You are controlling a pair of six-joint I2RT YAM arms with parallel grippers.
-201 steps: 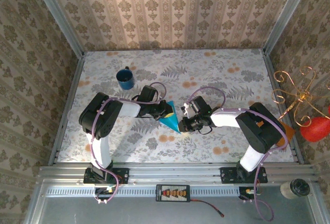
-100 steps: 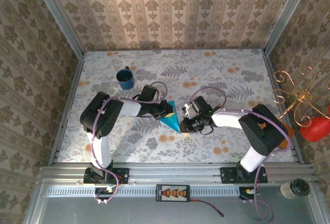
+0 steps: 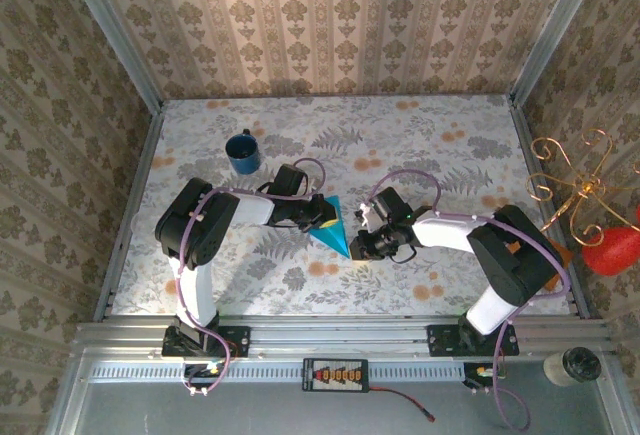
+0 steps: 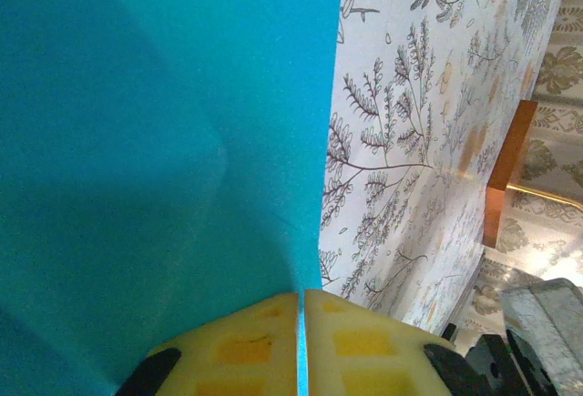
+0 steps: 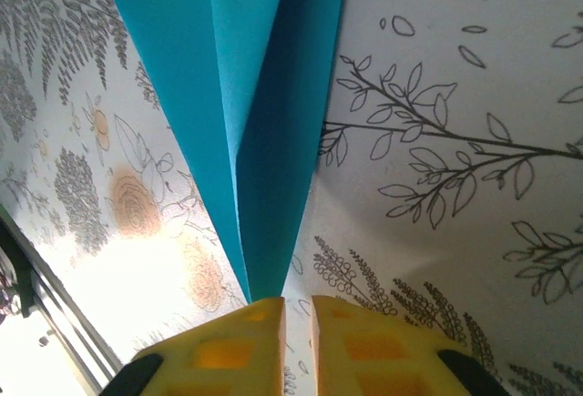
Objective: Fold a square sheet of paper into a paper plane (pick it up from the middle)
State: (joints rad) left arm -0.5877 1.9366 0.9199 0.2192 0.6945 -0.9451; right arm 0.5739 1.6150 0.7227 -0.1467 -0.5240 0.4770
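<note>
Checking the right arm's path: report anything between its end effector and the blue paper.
Nothing visible. The tip of the blue paper reaches the slightly parted right end effector; bare table lies beside it. The mug stands far off.

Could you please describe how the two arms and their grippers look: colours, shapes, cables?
Both the left arm and right arm have white links between bulky black joints, with a lavender cable looping along each. The left gripper and right gripper have pale yellow fingers with square recesses, on black mounts.
</note>
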